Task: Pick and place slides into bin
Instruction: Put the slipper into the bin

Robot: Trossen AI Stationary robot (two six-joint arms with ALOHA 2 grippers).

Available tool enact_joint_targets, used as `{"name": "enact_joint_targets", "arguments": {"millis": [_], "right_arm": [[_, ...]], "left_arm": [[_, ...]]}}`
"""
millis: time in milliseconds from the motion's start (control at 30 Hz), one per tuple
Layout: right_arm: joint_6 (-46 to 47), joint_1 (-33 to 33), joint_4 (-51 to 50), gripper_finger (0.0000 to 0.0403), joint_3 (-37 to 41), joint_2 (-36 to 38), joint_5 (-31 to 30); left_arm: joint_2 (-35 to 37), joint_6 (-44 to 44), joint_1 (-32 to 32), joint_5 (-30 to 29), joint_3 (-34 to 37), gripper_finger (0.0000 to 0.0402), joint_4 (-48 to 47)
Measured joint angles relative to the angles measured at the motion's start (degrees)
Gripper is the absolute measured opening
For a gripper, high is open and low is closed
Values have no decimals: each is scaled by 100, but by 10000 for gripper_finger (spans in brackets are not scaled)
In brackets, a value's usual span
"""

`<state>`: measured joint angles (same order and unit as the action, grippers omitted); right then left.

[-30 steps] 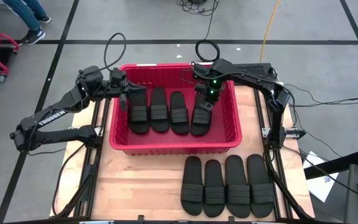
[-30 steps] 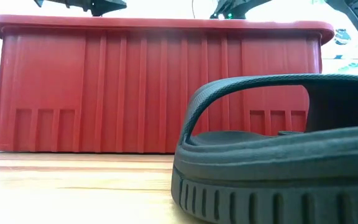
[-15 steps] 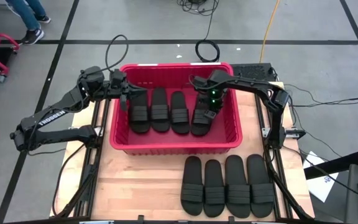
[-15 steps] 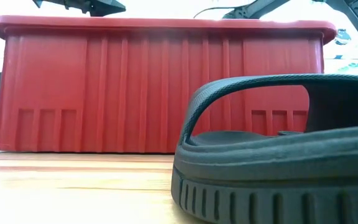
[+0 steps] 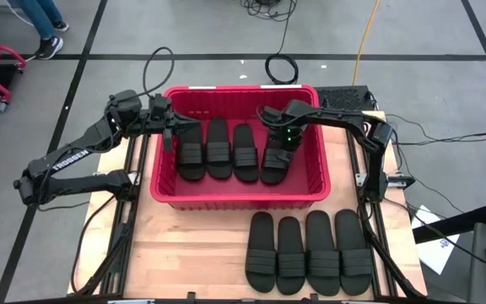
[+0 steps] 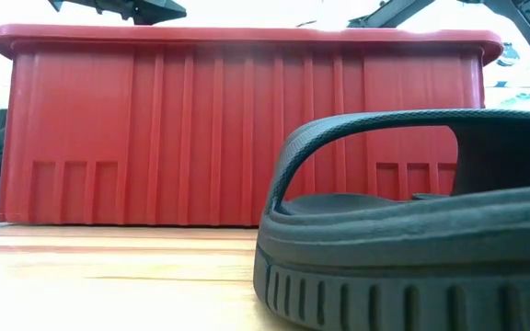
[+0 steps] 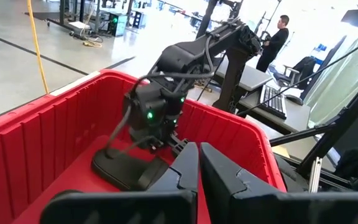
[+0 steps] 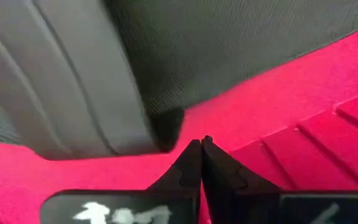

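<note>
The red bin (image 5: 239,198) stands at the table's far middle and fills the low view (image 6: 201,138). Several black slides lie side by side on its floor; the rightmost one (image 5: 274,162) lies slightly askew. My right gripper (image 5: 285,145) points straight down into the bin at that slide, fingers shut (image 8: 202,146), their tips at the slide's side by the red floor. My left gripper (image 5: 172,133) hovers shut over the bin's left end and holds nothing (image 7: 199,163). Several more slides (image 5: 308,252) lie in a row on the table in front of the bin. My right gripper comes from above with shut fingers, beside the ribbed strap's edge (image 8: 160,134) of the rightmost slide, close to the bin floor. Whether the tips touch the slide or the floor, I cannot tell. The slide lies flat in the bin.
One slide of the front row looms close in the low view (image 6: 403,248). Bare wooden tabletop (image 5: 192,253) lies left of that row. Cables lie on the floor behind the table. A person stands beyond the table in the left wrist view (image 7: 277,40).
My right gripper has sunk into the bin toward the rightmost slide and tipped until it points straight down, staying shut. The bin has slid a little toward the table's right edge.
</note>
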<state>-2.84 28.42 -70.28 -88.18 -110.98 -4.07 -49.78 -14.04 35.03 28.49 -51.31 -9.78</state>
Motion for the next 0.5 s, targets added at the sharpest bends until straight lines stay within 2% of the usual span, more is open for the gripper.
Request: {"name": "enact_joint_targets", "arguments": {"millis": [100,300,500], "right_arm": [[-329,-108,155,0,263,0,-220],[-327,-284,771,0,568,0,-180],[-565,-349,1404,0,568,0,57]], "left_arm": [[-1,2,0,0,0,14,0],[0,4,0,-2,0,2,-2],[1,-2,0,-4,0,14,-2]]}}
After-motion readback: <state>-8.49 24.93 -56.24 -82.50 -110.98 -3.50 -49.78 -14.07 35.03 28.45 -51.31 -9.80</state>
